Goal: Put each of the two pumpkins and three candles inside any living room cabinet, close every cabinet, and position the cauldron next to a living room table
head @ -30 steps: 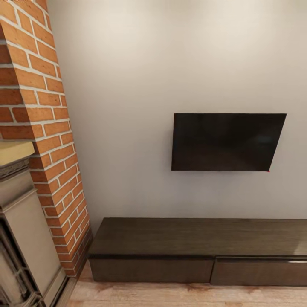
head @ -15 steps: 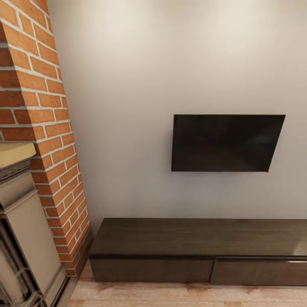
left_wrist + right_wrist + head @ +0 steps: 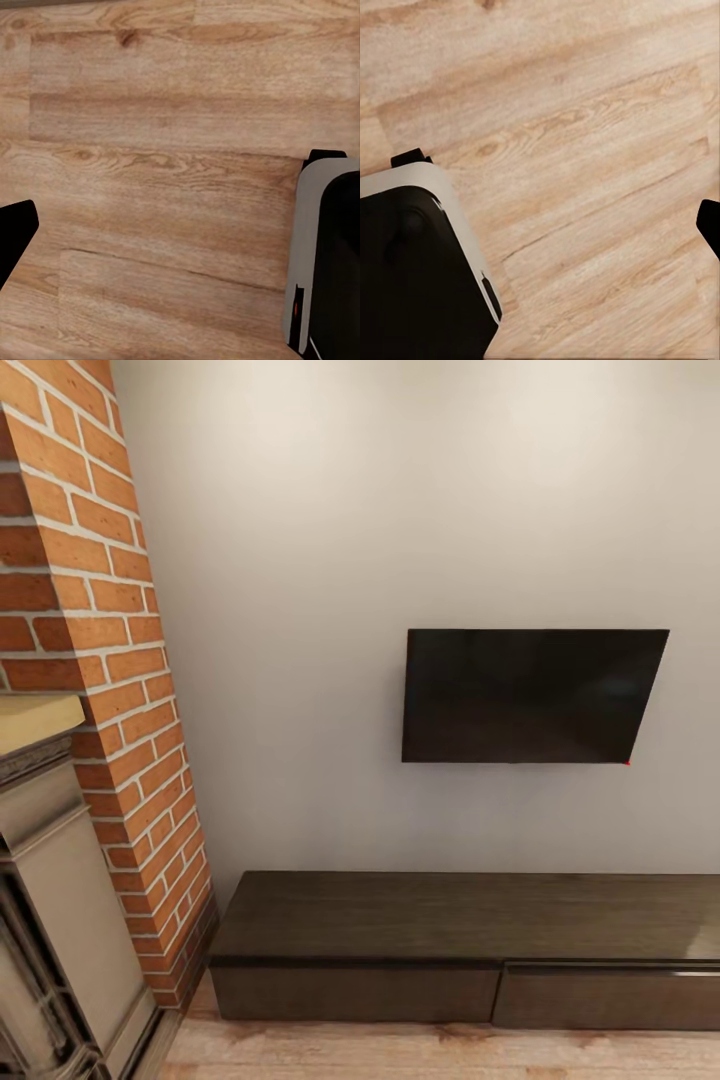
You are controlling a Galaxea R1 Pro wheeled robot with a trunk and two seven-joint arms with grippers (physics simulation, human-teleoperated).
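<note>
While the long dark wooden low cabinet stood closed beneath the black wall-mounted television, progress and both pincers' spread stayed unreadable.

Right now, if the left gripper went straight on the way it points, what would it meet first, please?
Probably the wooden floor, which lies ahead along its fingers with nothing in between; how far off is unclear.

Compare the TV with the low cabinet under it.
The TV hangs on the white wall; the cabinet stands on the wood floor. The TV is a thin black panel, while the cabinet is a long dark brown wood-grain box, running wider than the TV and past the head view's right edge. Both are dark and rectangular, against the same wall.
</note>
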